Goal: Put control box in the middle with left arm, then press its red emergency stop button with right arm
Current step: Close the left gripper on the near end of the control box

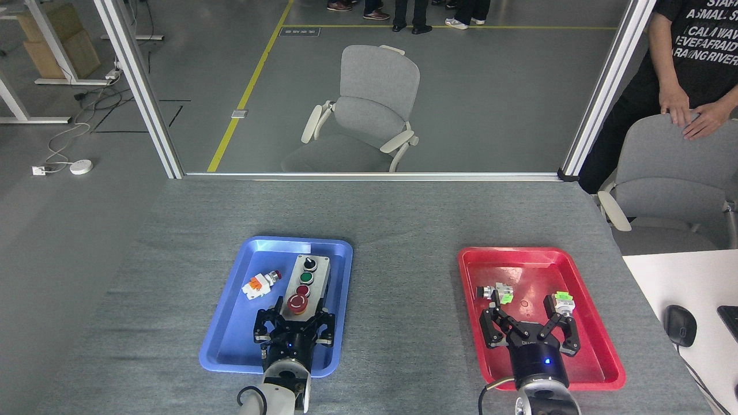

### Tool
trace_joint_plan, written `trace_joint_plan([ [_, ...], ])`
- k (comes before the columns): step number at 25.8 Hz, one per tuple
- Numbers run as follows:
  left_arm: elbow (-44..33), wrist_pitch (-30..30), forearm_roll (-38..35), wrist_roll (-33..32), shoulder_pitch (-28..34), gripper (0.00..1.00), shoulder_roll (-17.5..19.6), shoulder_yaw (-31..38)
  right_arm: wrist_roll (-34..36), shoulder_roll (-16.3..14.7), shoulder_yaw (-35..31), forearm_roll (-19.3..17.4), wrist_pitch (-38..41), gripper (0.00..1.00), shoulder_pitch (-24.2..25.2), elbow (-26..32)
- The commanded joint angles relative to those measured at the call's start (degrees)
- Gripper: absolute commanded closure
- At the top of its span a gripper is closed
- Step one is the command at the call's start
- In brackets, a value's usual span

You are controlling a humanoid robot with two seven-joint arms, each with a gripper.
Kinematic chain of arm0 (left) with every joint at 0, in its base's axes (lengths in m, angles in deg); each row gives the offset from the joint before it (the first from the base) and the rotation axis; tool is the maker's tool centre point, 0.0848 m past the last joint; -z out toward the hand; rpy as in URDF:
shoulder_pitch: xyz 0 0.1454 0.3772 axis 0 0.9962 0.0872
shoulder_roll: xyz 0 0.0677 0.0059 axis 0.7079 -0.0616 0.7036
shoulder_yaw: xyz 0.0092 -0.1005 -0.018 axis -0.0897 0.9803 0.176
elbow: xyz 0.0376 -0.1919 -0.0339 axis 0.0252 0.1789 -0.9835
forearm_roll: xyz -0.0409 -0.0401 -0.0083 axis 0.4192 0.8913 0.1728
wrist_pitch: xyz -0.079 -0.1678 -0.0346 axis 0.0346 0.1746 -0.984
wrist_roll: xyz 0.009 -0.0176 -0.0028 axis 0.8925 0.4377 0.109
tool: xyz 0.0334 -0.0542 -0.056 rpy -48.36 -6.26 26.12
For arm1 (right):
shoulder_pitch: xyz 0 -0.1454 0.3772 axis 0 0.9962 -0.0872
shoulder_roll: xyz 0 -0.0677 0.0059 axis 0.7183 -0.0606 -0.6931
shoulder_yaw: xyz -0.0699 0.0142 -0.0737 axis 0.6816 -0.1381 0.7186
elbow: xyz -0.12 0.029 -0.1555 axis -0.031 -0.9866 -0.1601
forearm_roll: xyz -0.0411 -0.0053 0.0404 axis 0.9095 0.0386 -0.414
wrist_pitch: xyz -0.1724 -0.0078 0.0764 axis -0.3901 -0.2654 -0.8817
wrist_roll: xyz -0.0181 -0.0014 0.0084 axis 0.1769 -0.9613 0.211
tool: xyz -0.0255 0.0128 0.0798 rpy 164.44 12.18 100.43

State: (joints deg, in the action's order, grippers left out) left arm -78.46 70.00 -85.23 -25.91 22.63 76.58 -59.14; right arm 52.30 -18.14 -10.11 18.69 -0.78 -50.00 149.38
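Lying lengthwise in the right half of the blue tray (230,340): the control box (305,282), long side near the tray's right rim, red emergency stop button (297,303) at its near end. Beside it on the left, a small white-and-orange switch (260,283). Between blue tray and red tray (599,357), a wide bare strip of grey tabletop (403,300). Reaching in from the near edge, left gripper (294,328), fingers clamped on the box's near end. Poised above the red tray's near half, right gripper (530,328), fingers spread apart, holding nothing.
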Motion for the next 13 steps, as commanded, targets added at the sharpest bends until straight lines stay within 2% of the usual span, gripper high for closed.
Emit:
trace_joint_plan([
  [1, 0.88, -1.06, 0.48, -0.47, -0.20, 0.26, -0.20, -0.10, 0.17, -0.09, 0.17, 0.03, 0.15, 0.02, 0.02, 0.09],
  [3, 1.23, -1.41, 0.48, -0.47, -0.28, 0.17, -0.38, -0.10, 0.17, 0.00, 0.43, 0.03, 0.15, 0.02, -0.06, 0.18],
  [6, 1.94, -1.94, 0.48, -0.47, -0.81, 0.14, -0.47, -0.10, 0.08, 0.09, 0.52, 0.03, 0.23, 0.02, -0.41, 0.44],
  [8, 2.55, -1.94, 0.48, -0.47, -0.99, 0.08, -0.64, -0.10, -0.10, 0.09, 0.52, 0.03, 1.20, 0.02, -0.59, 0.44],
  [13, 3.08, -2.03, 0.57, -0.47, -1.08, 0.03, -0.73, -0.10, -0.01, 0.00, 0.52, 0.03, 2.17, 0.02, -0.06, 0.70],
])
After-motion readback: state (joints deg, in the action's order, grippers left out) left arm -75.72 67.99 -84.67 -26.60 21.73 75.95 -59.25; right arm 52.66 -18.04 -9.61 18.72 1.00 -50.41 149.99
